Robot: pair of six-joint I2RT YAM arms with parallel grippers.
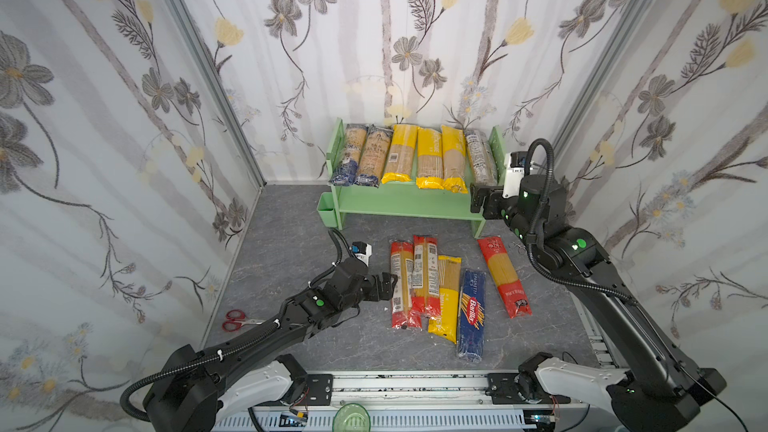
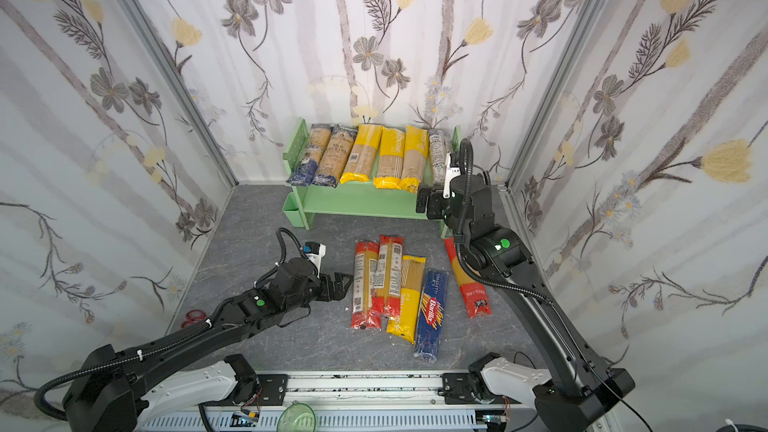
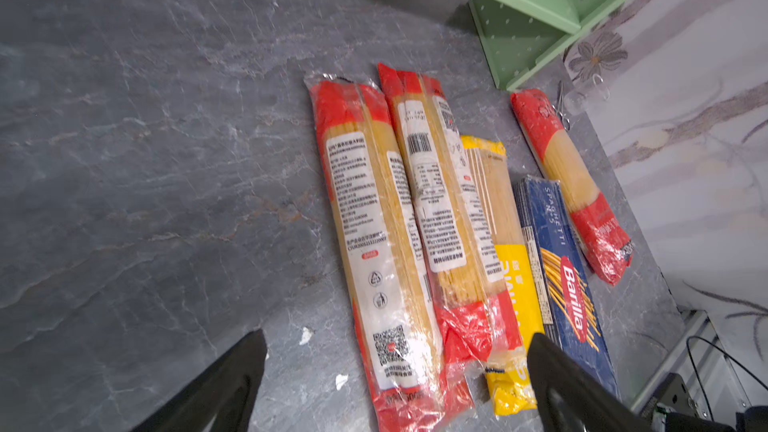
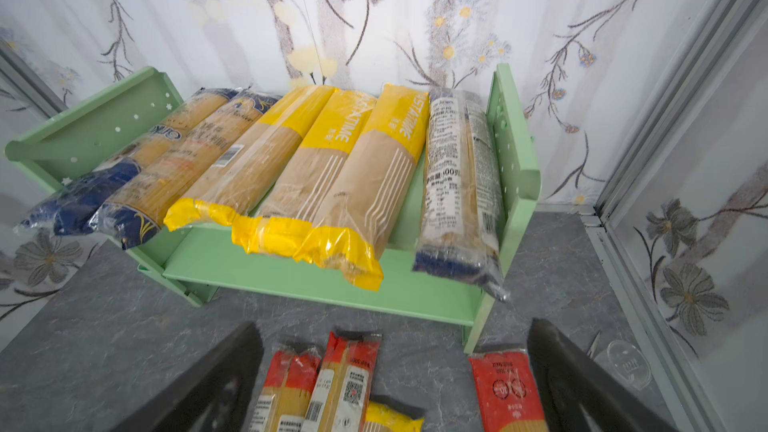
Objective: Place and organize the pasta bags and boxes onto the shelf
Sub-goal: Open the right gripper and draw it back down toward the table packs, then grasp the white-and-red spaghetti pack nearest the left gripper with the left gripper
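At centre-right in a top view, the right gripper point(image 1: 476, 199) pointed leftward, spread, empty; lower-left, the left gripper point(image 1: 390, 283) pointed rightward, spread.

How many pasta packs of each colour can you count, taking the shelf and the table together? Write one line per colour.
Dark-blue-ended bags: 3, on the shelf
Yellow-ended bags: 4, three on the shelf, one on the table
Red-ended bags: 3, on the table
Dark-blue Barilla box: 1, on the table
Total: 11
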